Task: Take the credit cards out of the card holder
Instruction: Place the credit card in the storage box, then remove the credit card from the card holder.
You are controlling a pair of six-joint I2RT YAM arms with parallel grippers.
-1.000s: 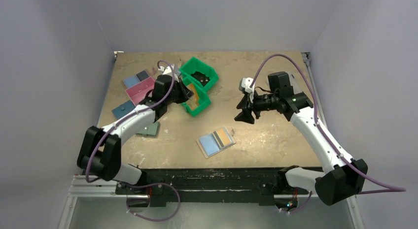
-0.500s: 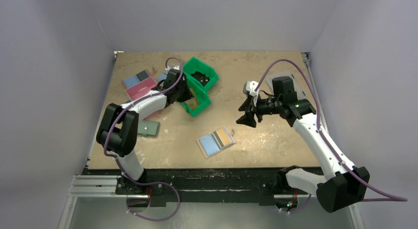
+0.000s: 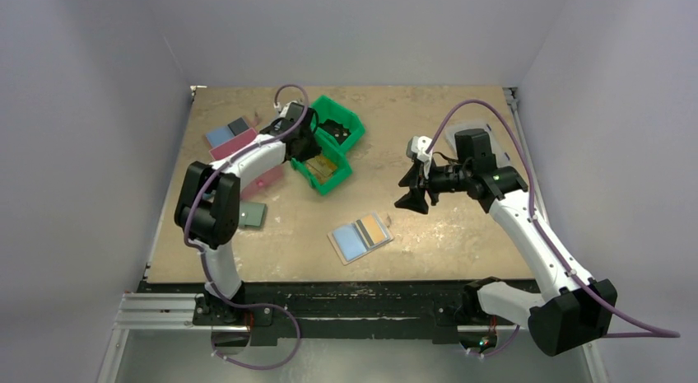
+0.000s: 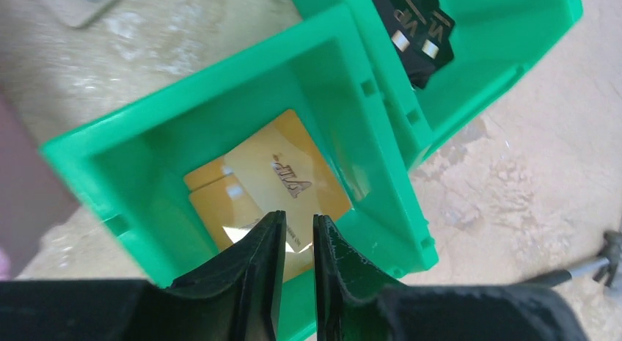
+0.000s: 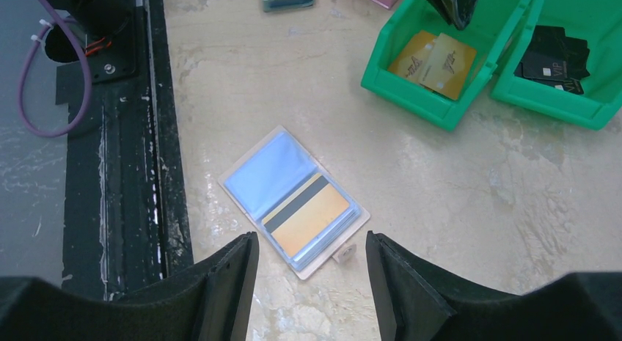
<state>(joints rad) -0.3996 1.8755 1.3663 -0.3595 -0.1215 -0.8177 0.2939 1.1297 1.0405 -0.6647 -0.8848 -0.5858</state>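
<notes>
Left fingers (image 4: 257, 282), barely parted, hung over credit cards (image 4: 286, 172) walled in a green bin (image 4: 220, 84); right fingers (image 5: 220, 290), spread wide, hovered near the card holder (image 5: 293, 198) on open worktop (image 5: 440, 209).

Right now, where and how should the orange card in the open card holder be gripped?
The orange card lies flat in a clear pocket of the open card holder, so its faces cannot be pinched. Come from above, tilted, and probably take a thin edge where it leaves the pocket; which edge is free I cannot tell. The right gripper is nearer.
</notes>
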